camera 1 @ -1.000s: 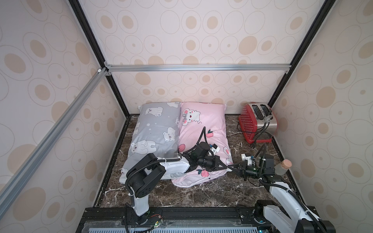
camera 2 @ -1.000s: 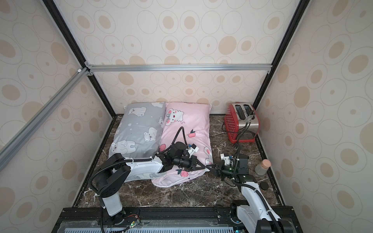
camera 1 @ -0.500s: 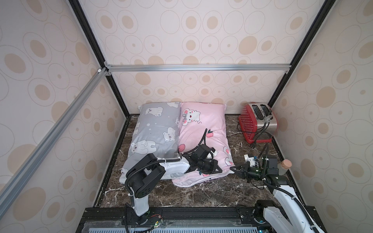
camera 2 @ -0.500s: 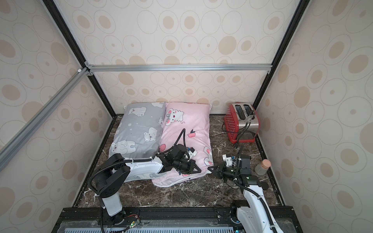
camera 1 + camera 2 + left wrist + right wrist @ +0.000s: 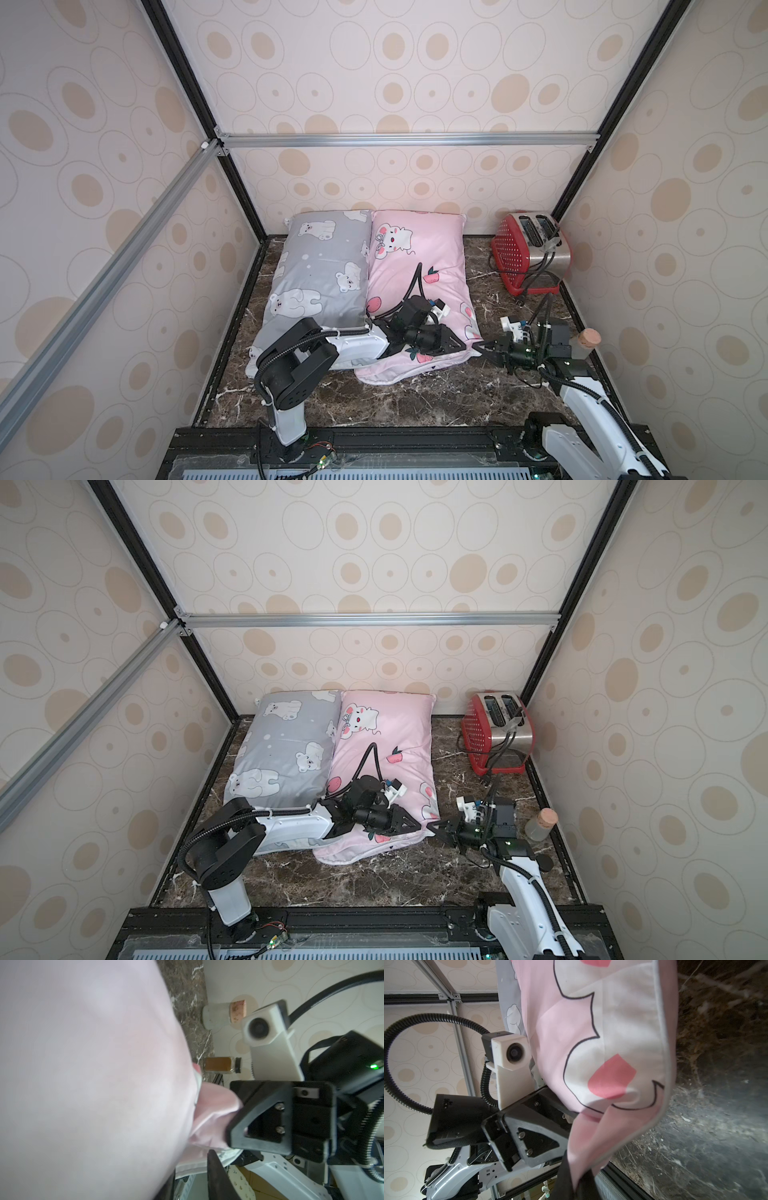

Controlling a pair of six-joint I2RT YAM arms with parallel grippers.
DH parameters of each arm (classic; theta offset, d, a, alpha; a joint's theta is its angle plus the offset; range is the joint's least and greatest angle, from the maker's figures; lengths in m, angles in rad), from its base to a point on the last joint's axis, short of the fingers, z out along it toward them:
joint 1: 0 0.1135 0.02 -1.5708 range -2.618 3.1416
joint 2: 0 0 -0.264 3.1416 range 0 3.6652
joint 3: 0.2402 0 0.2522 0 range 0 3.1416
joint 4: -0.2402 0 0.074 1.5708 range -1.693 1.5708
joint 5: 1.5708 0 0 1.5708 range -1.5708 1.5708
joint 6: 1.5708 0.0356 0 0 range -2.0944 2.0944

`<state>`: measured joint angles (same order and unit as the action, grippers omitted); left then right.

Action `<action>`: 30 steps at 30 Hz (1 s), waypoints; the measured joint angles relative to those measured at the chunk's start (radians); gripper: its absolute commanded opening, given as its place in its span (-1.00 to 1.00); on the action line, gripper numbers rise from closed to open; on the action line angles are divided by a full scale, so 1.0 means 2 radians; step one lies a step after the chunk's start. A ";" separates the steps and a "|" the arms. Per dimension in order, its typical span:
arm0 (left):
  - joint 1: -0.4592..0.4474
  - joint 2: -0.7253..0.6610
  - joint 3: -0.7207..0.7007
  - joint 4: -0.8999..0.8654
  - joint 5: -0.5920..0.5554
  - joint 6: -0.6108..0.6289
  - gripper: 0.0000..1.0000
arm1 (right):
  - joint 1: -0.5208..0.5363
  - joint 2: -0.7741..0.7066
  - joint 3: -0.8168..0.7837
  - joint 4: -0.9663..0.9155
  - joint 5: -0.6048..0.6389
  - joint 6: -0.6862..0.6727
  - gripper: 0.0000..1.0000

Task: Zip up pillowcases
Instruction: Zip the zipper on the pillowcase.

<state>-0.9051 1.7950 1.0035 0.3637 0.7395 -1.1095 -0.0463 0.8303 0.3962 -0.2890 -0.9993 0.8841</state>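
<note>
Pink pillowcase [image 5: 419, 257] is lying flat on the tabletop [image 5: 415, 399], its long axis running from the back wall toward the robot. It is touching the grey pillowcase [image 5: 320, 266] along one long edge, and both far ends are butting the wall. Right fingers [image 5: 268, 1093] are clamping tight on its near right corner. Left fingers [image 5: 220, 1176] are resting at the near hem, standing slightly parted. Bare marble is lying open in front and rightward, up to the red toaster [image 5: 528, 249].
</note>
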 measured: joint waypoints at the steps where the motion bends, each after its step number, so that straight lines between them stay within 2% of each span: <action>1: 0.000 0.000 0.000 0.009 0.002 -0.004 -0.29 | 0.000 0.003 -0.005 0.011 -0.002 0.005 -1.00; 11: 0.000 0.001 0.000 0.031 0.015 -0.022 -0.22 | 0.000 0.025 -0.033 0.118 -0.021 0.054 -1.00; 21: 0.000 0.001 0.000 0.033 0.018 -0.023 -0.24 | 0.000 0.042 -0.039 0.163 -0.030 0.075 -1.00; 30: 0.000 0.007 0.000 0.035 0.014 -0.026 -0.40 | 0.000 0.042 -0.047 0.167 -0.036 0.077 -1.00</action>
<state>-0.9054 1.8095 1.0035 0.4343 0.7670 -1.1622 -0.0463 0.9142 0.3016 0.0448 -1.0706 1.0382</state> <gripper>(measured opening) 0.313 0.054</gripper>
